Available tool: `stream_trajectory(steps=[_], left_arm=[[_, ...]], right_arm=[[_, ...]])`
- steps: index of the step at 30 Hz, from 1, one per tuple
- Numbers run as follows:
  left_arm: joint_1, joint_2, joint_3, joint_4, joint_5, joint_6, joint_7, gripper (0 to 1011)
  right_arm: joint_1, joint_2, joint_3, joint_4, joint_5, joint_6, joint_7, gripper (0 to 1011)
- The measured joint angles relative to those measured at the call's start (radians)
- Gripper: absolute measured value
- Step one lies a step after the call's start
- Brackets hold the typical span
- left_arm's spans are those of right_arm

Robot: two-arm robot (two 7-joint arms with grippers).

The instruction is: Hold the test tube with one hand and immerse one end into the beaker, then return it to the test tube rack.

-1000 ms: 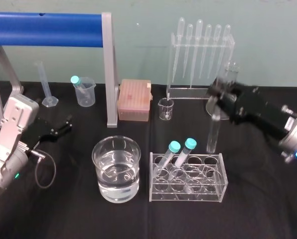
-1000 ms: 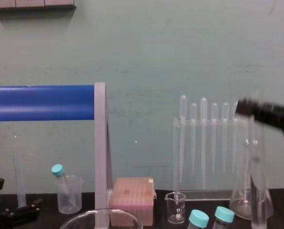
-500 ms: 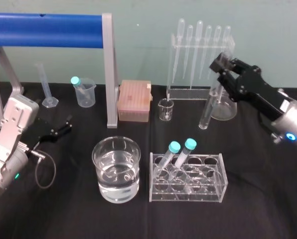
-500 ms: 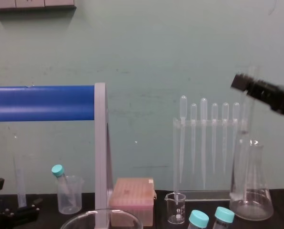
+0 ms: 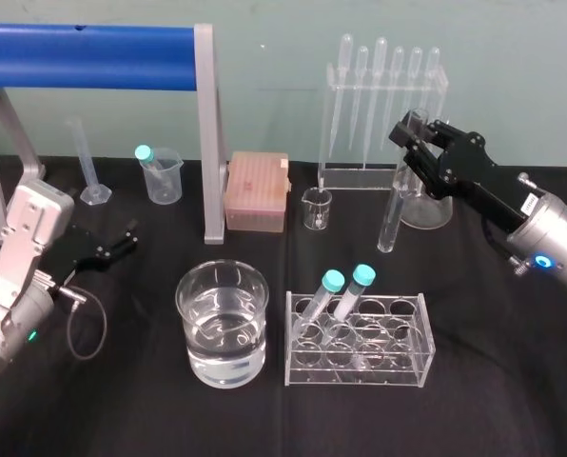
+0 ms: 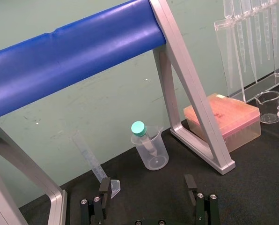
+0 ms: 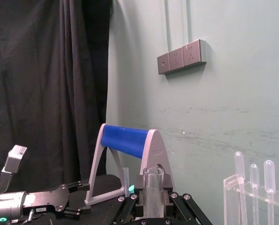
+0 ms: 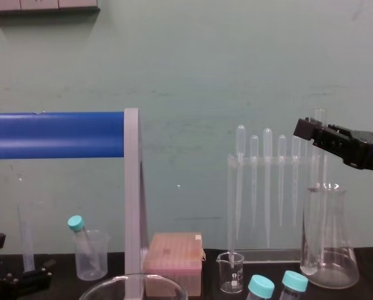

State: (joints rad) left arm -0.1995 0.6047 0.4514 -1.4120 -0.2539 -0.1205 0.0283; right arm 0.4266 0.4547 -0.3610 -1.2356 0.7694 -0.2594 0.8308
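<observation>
Hanging near-upright, test tube is clamped near its rim by right gripper. It sits behind rack, just beside flask, well apart from beaker. Left gripper parked far left, fingers spread.

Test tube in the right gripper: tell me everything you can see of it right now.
The test tube is a long, clear, colourless glass tube, uncapped, with a flared open rim on top and a rounded bottom. It looks about half full of clear liquid. The right gripper grips it just below the rim, so it hangs nearly upright, slightly tilted, beyond the test tube rack and beside the conical flask, not yet over the beaker.
</observation>
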Motion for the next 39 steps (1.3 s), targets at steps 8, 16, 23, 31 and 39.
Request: stream_trajectory(steps=[8,16,23,31,39], left_arm=[[0.0,0.0,0.0,0.0,0.0,0.0,0.0,1000],[0.0,0.0,0.0,0.0,0.0,0.0,0.0,1000],[0.0,0.0,0.0,0.0,0.0,0.0,0.0,1000],[0.0,0.0,0.0,0.0,0.0,0.0,0.0,1000],[0.0,0.0,0.0,0.0,0.0,0.0,0.0,1000]], right_arm=[[-0.002,0.001,0.001,-0.004,0.002,0.001,0.0,225],[-0.003,0.002,0.002,-0.006,0.003,0.002,0.0,225],[-0.004,0.003,0.002,-0.007,0.004,0.003,0.0,225],[-0.004,0.003,0.002,-0.008,0.005,0.003,0.0,225],[-0.002,0.002,0.001,-0.007,0.007,0.003,0.006,225]])
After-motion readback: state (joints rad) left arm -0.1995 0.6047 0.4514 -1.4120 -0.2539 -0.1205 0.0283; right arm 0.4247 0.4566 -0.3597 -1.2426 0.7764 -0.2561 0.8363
